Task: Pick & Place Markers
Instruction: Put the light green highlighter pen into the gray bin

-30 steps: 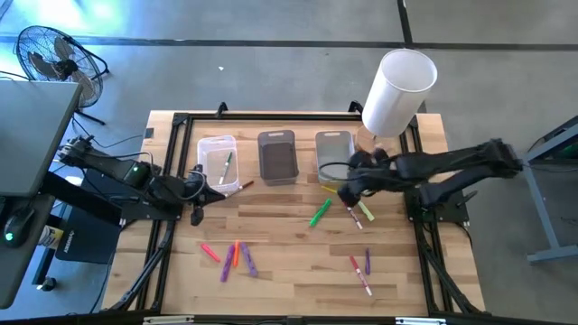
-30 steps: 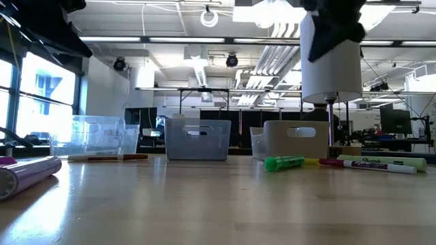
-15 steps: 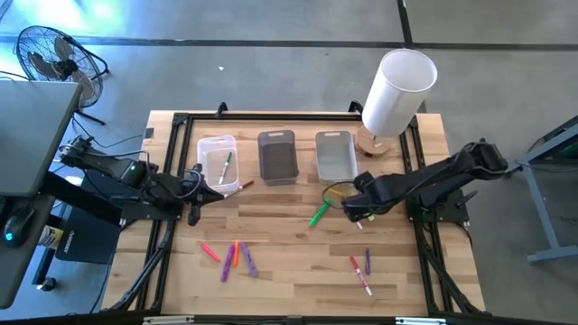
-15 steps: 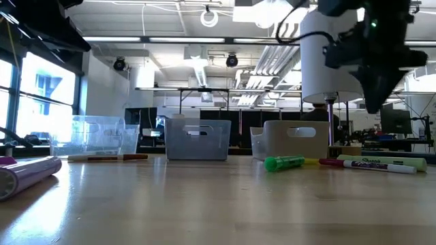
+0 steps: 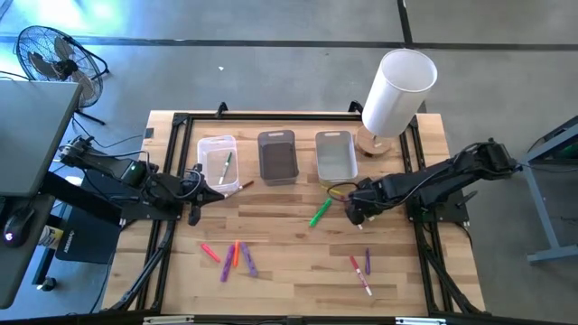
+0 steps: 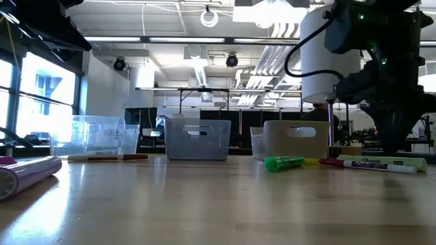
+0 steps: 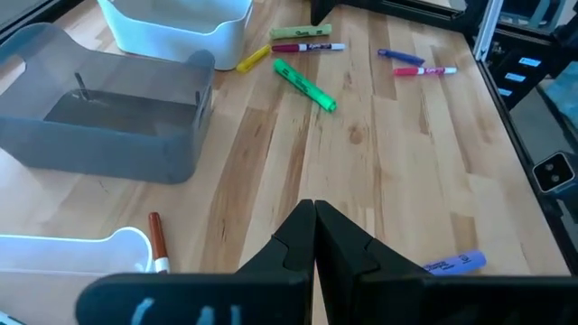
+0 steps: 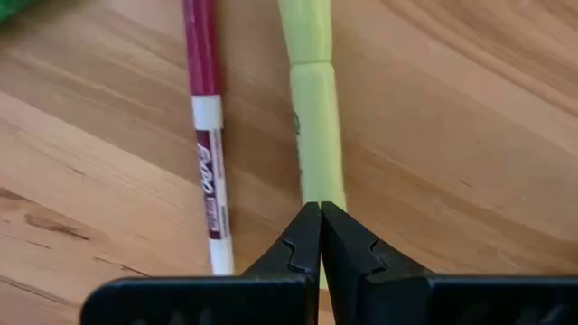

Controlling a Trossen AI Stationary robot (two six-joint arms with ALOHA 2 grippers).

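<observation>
Two markers lie directly under the right gripper [image 8: 320,236]: a yellow-green marker [image 8: 312,108] and, just beside it, a red-capped white marker [image 8: 207,135], roughly parallel on the wooden table [image 5: 289,244]. Right gripper's fingers pressed together, nothing between them, tips low over the yellow-green marker's barrel; contact cannot be told. A green marker [image 5: 320,214] lies near, toward table centre. Further markers: a pink, orange and purple cluster [image 5: 230,256] at the front left, a pink and purple pair [image 5: 361,269] at the front right, one green marker inside the clear bin [image 5: 218,159], one brown-capped marker [image 5: 244,185] just beside that bin. Grey bin [image 5: 277,155] and white bin [image 5: 335,153] stand in the same row. Left gripper [image 7: 313,236] also closed, empty, waiting near the clear bin at the table's left side.
</observation>
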